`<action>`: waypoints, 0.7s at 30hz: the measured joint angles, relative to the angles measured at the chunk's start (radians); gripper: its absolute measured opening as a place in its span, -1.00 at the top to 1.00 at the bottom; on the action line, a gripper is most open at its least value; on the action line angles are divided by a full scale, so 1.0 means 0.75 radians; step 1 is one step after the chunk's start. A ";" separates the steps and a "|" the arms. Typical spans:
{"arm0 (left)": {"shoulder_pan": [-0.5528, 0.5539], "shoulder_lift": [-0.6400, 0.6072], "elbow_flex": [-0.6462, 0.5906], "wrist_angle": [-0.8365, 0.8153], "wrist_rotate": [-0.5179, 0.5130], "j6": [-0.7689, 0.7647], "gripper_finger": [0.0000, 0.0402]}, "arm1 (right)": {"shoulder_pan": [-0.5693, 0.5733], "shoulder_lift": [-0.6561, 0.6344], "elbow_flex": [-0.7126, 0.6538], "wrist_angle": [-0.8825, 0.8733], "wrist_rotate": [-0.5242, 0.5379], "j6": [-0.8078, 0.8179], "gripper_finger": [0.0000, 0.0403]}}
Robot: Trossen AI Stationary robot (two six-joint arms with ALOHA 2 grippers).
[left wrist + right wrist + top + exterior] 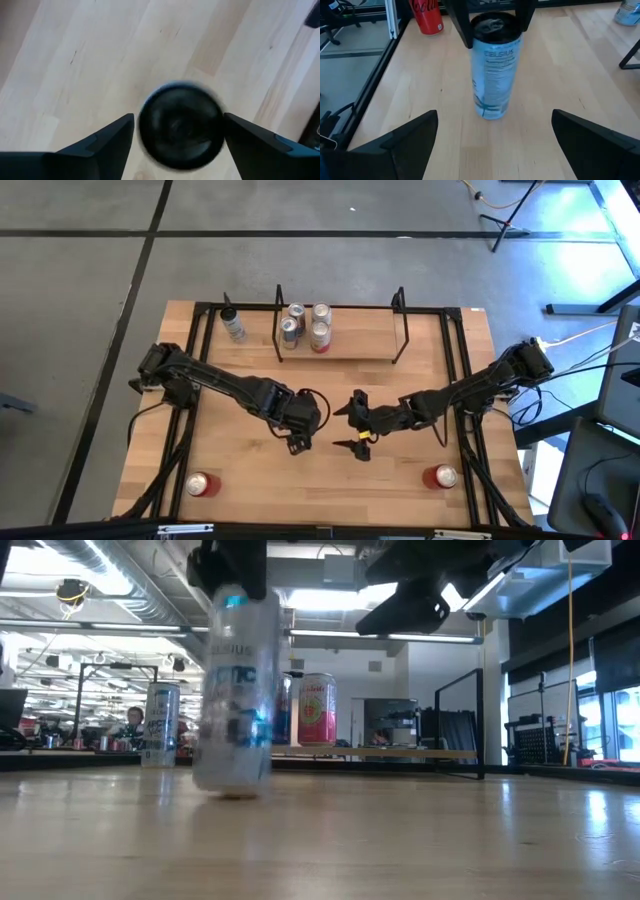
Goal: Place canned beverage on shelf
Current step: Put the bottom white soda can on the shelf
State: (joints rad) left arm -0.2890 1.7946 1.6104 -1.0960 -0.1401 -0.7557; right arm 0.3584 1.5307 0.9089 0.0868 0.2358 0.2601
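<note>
Tall pale-blue can (494,67) with black top is held upright, left end effector (177,137) closed around it; right end effector (495,145) spread nearby.

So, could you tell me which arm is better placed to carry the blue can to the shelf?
Left: the left pincer sits right over the top of the blue can, whereas the right pincer hangs open beside it, empty.

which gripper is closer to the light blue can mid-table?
Left. The left gripper sits right over the light blue can, fingers either side of its top. The right gripper waits beside it, open.
</note>
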 joint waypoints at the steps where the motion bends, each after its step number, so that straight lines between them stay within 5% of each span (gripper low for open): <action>1: -0.001 0.000 0.001 0.000 -0.005 0.000 -0.45 | 0.000 0.000 0.000 0.001 0.000 0.000 -0.86; 14: -0.045 -0.090 0.013 0.019 -0.008 0.020 -0.48 | 0.000 0.070 0.001 0.147 -0.028 0.001 -0.86; 21: -0.196 -0.280 0.009 -0.051 -0.175 0.003 -0.48 | -0.019 0.236 0.030 0.395 0.003 0.000 -0.86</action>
State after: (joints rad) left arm -0.4360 1.5848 1.6172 -1.1344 -0.2714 -0.7537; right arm 0.3443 1.7079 0.9312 0.3832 0.2383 0.2602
